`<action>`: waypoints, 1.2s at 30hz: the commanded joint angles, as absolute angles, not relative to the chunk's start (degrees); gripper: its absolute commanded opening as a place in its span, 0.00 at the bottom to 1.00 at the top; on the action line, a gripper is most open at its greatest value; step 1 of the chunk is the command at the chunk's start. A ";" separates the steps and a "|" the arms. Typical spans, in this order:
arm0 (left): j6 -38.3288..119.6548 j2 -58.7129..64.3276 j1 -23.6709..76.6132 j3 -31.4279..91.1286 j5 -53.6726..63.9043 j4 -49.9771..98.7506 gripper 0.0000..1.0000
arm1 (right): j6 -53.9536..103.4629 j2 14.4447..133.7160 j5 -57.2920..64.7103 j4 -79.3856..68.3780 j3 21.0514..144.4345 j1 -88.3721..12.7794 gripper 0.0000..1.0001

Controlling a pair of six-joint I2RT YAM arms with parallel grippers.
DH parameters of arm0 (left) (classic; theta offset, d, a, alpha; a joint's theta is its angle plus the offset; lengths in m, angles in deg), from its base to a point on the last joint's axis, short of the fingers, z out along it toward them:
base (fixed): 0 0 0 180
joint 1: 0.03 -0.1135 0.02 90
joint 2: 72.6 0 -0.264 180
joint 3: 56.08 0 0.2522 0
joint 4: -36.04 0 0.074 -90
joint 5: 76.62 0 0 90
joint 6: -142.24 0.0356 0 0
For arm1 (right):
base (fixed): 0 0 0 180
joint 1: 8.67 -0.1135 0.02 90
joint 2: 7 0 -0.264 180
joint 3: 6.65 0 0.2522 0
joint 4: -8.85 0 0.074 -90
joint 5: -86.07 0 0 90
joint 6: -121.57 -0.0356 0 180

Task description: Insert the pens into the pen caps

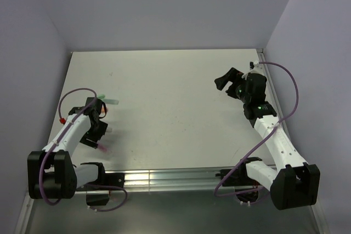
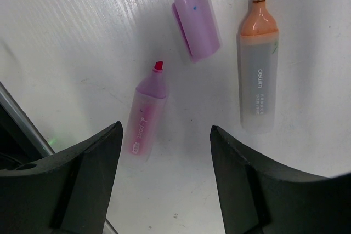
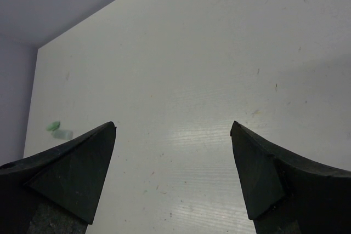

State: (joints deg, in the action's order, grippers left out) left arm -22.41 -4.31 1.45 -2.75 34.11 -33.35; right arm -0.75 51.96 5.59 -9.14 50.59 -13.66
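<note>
In the left wrist view a pink pen (image 2: 145, 116), uncapped with a red tip, lies on the white table next to a loose purple-pink cap (image 2: 197, 23). A pale pen with an orange tip (image 2: 258, 64) lies to their right. My left gripper (image 2: 166, 130) is open and empty just above them, with the pink pen's rear end close to its left finger. In the top view the left gripper (image 1: 97, 121) is at the table's left side. The pink pen (image 1: 103, 148) is near it and a mint-green pen (image 1: 111, 101) lies just behind. My right gripper (image 1: 225, 80) is open and empty at the far right. The right wrist view shows the same right gripper (image 3: 173, 127) and the mint-green pen (image 3: 59, 131) far off.
A metal rail (image 1: 164, 179) runs along the table's near edge. Lilac walls close in the left, back and right sides. A purple cable (image 1: 293, 89) loops beside the right arm. Orange and green caps are visible.
</note>
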 commanded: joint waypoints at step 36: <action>-20.71 -8.17 2.25 -1.55 30.69 -33.43 0.00 | 1.25 51.71 9.77 -6.93 50.79 -13.50 0.90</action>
